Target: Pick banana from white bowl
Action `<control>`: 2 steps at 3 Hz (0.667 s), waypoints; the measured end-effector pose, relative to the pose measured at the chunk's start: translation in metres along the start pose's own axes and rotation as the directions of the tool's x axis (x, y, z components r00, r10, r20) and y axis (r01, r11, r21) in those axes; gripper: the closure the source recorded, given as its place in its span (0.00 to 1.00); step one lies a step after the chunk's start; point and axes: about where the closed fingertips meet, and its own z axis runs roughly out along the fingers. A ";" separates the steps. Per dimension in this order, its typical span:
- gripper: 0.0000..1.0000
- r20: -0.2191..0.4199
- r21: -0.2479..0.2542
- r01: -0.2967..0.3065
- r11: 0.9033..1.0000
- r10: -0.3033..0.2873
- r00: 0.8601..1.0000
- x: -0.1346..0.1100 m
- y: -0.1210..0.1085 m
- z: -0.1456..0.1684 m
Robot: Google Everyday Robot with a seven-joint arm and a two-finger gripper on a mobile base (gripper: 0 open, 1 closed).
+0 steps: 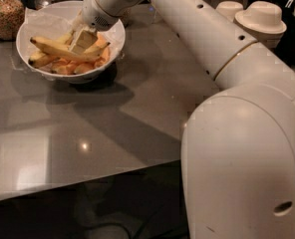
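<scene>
End effector low on long curved yellow banana, unlifted in wide white paper-lined bowl (grip state unclear); lift remains.

Only one camera here. It sat high on the robot's own side and looked down across the grey table. The arm bulked close to the lens at lower right, and the gripper was farthest off, over the white bowl at upper left.
</scene>
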 end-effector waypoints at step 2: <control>0.48 -0.041 -0.018 -0.029 0.999 0.028 0.999 0.019 0.009 0.006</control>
